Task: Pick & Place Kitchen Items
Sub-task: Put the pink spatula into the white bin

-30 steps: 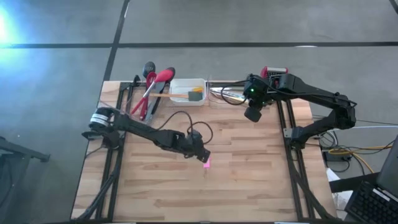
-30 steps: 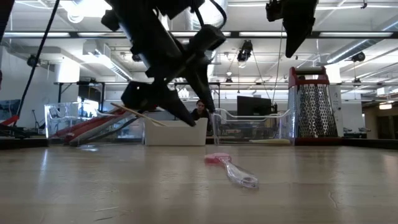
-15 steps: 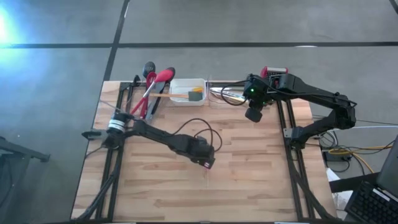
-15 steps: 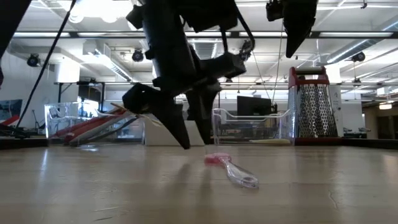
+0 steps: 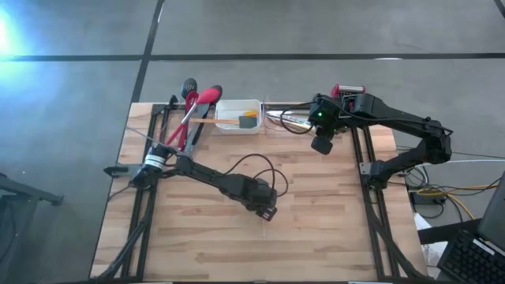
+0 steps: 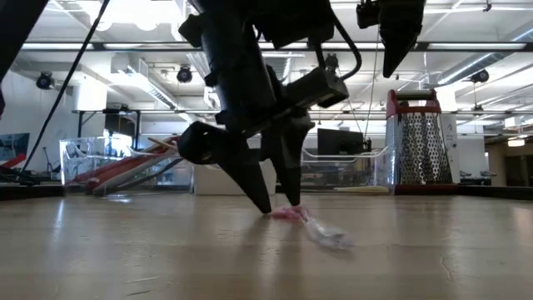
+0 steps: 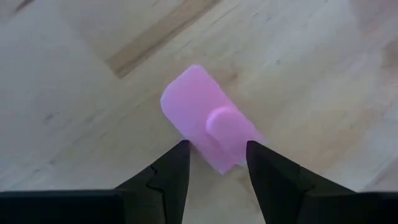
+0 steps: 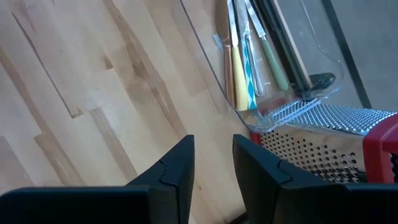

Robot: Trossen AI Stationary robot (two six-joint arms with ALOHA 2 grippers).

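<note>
Straddling the pink spatula head (image 7: 210, 128) mid-bench, the left gripper (image 7: 216, 163) is standing with its jaws released, one fingertip on either side, not clamped. The right gripper (image 8: 212, 155) is hanging high by the grater (image 8: 336, 140), jaws parted and grasping nothing.

A pale butcher-block bench (image 5: 316, 229) of glued wooden strips stands on a grey concrete floor (image 5: 71, 118) crossed by dark seam lines, with glare flaring at one corner. A tangle of yellow and black cables (image 5: 442, 193) lies on the floor beside it. Level across the bench top, the room opens into a big workshop: white ceiling beams (image 6: 466, 50), hanging lamps (image 6: 187, 75), exposed ducting, and a dark monitor (image 6: 337, 142) further back.
</note>
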